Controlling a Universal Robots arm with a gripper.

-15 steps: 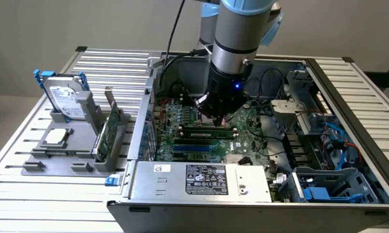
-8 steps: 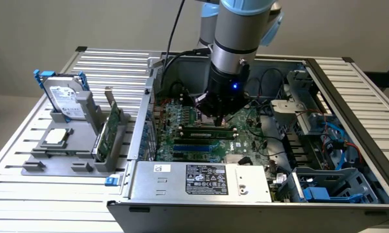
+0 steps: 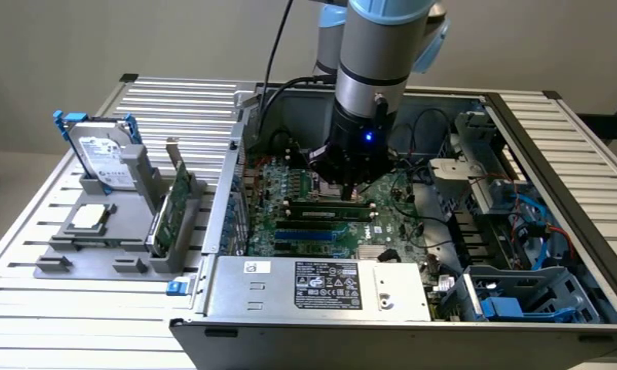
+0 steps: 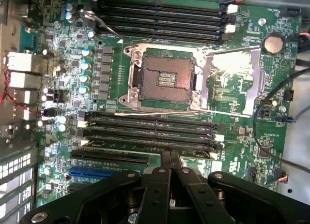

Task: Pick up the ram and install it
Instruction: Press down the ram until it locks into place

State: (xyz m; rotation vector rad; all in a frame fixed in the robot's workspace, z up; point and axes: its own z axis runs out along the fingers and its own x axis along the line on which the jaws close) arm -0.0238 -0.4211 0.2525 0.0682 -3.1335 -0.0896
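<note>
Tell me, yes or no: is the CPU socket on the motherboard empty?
Yes. In the wrist view the CPU socket lies open with its bare contacts exposed, no processor in it.

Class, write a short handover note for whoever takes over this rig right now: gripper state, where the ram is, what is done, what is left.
Gripper: shut, fingertips together, low over the memory slots inside the open computer case.
Ram: in the exterior view it lies along the slots, directly under the gripper, no longer on the parts holder.
Done: pickup and carry to the motherboard.
Left: I cannot tell whether the ram is fully seated or latched; check that.
</note>
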